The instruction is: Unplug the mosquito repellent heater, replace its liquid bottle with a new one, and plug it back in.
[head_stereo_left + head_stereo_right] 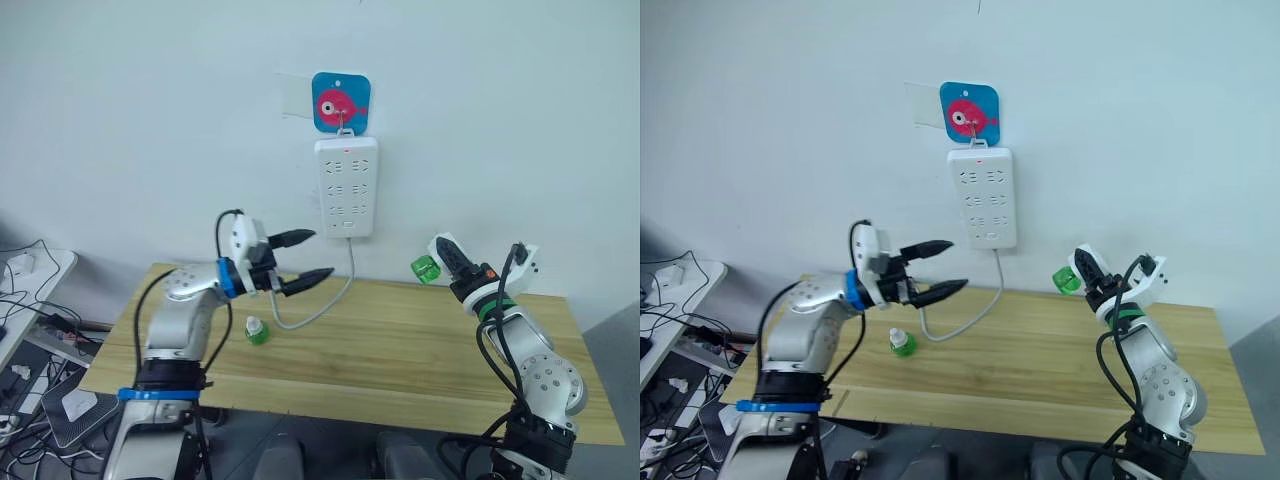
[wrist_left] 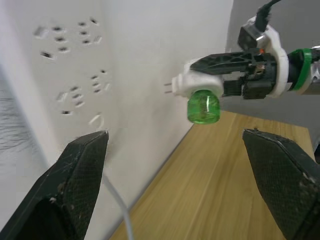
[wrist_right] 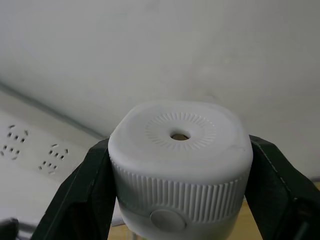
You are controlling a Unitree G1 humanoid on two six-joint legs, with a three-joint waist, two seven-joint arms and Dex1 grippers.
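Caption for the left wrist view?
Right tool holds the mosquito repellent heater, green bottle attached, prongs facing the wall power strip.

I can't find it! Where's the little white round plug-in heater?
The white heater is in the robot's right hand, above the table's right side, right of the power strip.

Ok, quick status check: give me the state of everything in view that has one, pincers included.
Mosquito repellent heater: unplugged, held in the air, prongs towards the wall, green bottle attached.
Right pincer: shut on the heater.
Left pincer: open, holding nothing.
Power strip: hanging on the wall, sockets free.
Second green bottle: standing on the table, untouched.
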